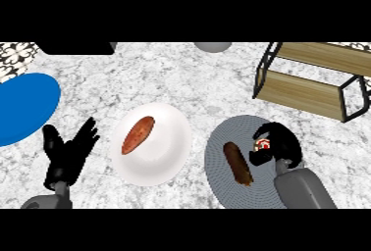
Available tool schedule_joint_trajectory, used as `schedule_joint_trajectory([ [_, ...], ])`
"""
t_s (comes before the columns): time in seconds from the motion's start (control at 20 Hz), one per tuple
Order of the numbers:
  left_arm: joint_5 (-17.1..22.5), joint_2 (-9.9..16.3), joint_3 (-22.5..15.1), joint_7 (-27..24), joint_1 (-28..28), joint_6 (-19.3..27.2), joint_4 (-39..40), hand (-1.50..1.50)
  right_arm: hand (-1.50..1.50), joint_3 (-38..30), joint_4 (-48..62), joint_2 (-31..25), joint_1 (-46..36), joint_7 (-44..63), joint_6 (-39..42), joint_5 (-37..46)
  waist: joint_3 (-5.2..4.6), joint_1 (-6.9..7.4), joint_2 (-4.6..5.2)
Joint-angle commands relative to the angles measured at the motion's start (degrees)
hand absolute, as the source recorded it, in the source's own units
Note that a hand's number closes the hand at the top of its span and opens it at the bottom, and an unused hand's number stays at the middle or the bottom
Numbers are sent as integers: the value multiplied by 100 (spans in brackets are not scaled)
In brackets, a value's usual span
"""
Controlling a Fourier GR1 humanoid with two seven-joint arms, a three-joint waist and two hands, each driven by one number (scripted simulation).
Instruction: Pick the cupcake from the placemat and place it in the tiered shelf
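The cupcake shows only as a small red and white patch on the grey round placemat at the lower right. My right hand is curled round it and hides most of it. A brown sausage-shaped thing lies on the same placemat just left of that hand. The tiered shelf, wooden boards in a black frame, stands at the upper right, apart from the hand. My left hand rests open at the lower left with its fingers up.
A white plate with an orange-brown sweet potato lies in the middle. A blue plate sits at the left edge. A black object and a grey round object stand along the far edge.
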Motion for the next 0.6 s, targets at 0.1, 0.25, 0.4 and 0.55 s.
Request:
schedule_joint_trajectory([
  [0.1, -26, 4, 88, -381, 520, -164, 6, 0, 150, 400, -205, 536, 121, -247, -514, 344, 45, 26, 31],
  [0.25, 49, 105, 172, 121, 246, -123, -190, 0, 150, 556, -1334, 397, 370, 50, -476, 571, 44, -30, 12],
  [0.4, -61, -56, 133, -46, -22, -54, 79, 0, 150, 369, -1112, 329, -278, -287, 224, 133, 45, 6, 34],
  [0.55, -52, -65, 113, -112, 150, -127, -13, 0, 150, 196, -1594, -14, -117, -867, 690, -434, 47, 5, 30],
])
